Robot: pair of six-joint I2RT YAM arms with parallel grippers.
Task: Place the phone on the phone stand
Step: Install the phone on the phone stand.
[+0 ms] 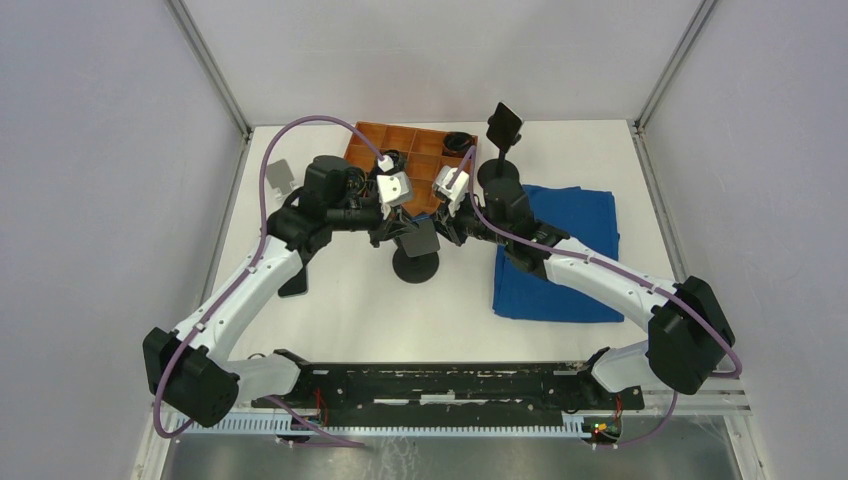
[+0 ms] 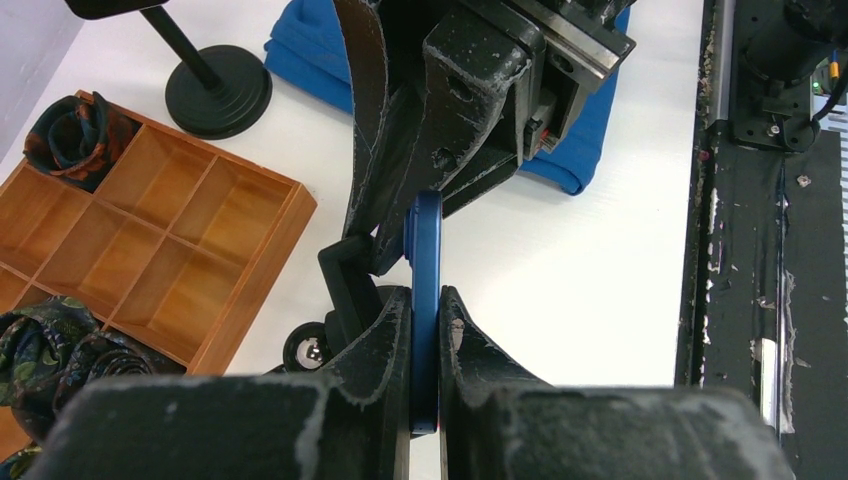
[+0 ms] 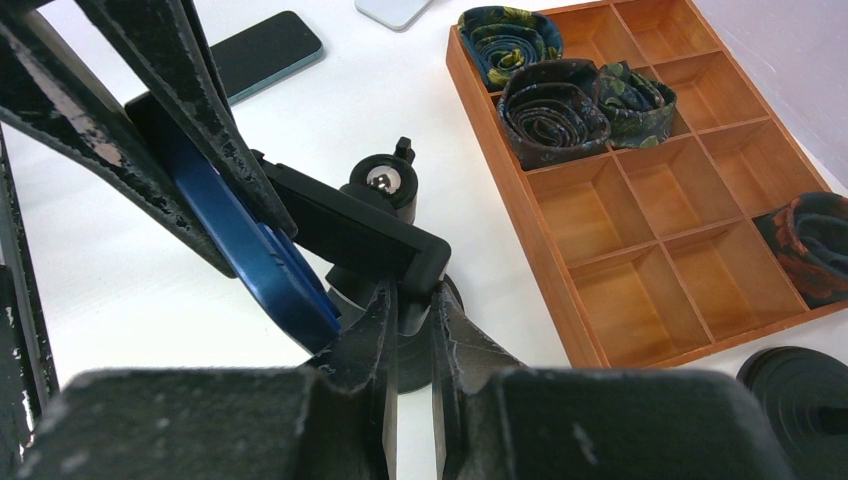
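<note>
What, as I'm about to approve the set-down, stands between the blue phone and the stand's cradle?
A finger of the right gripper does. The blue phone, clamped in the left gripper, lies beside the stand's cradle. The right gripper pinches that cradle's near edge, close to the phone's lower end, with one finger between them.

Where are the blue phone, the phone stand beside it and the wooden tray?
blue phone point(image 2: 425, 270): left wrist view, its thin edge.
phone stand point(image 3: 360, 230): right wrist view, its black cradle plate.
wooden tray point(image 3: 590, 205): right wrist view, floor of an empty compartment.
</note>
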